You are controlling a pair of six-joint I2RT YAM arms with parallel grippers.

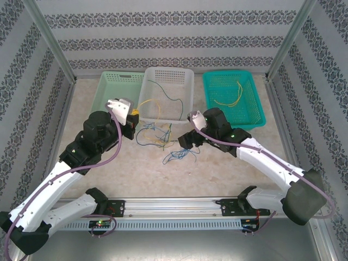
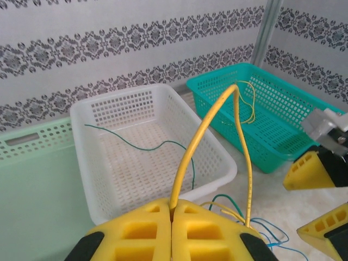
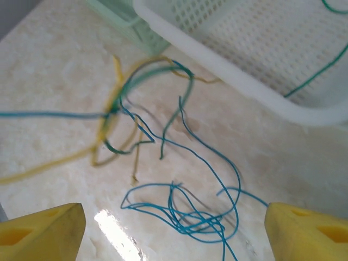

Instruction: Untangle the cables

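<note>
Left gripper (image 2: pixel 172 213) clamps yellow cable (image 2: pixel 196 137) | right gripper (image 3: pixel 174 231) spread above blue cables (image 3: pixel 190 220)

Glossy stone-look table (image 3: pixel 49 70) bears a perforated plastic basket (image 2: pixel 125 109).

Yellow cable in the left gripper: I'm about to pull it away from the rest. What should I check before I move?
1. Left gripper shut on the yellow cable: ok.
2. Right gripper open, holding nothing: ok.
3. Blue cable lying on the table under the right gripper: ok.
4. Yellow cable's far end free of the tangle: not ok, it runs down into the tangle.
5. Tangle separated: not ok, yellow, green and blue strands cross.
6. Grippers apart: ok.
</note>
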